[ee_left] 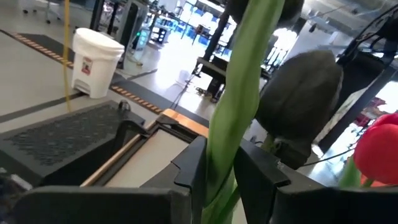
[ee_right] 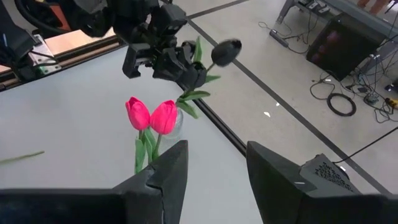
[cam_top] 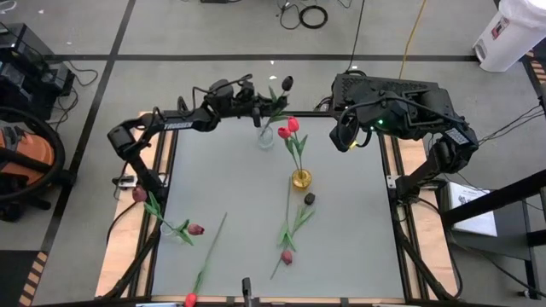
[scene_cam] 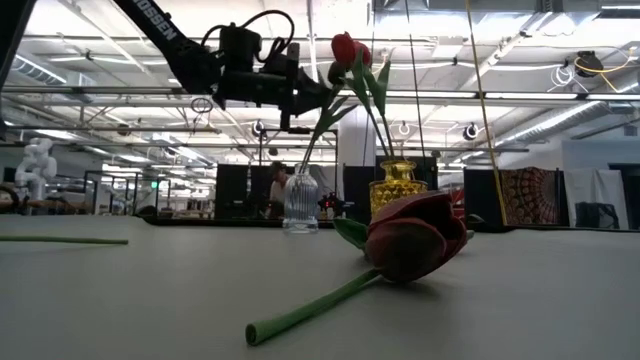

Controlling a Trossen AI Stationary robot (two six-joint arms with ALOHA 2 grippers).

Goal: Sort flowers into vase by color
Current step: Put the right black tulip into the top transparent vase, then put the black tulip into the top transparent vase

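Your left end effector [cam_top: 258,109] is clamped on the stem of a dark tulip [cam_top: 287,83], carrying it above the clear glass vase [cam_top: 266,136] at the desk's far edge so the stem can drop in. Two red-pink tulips [cam_top: 288,128] already stand in the gold vase [cam_top: 300,179], keeping colors apart. Your right end effector [ee_right: 211,165] waits, parted and empty, at the far right.
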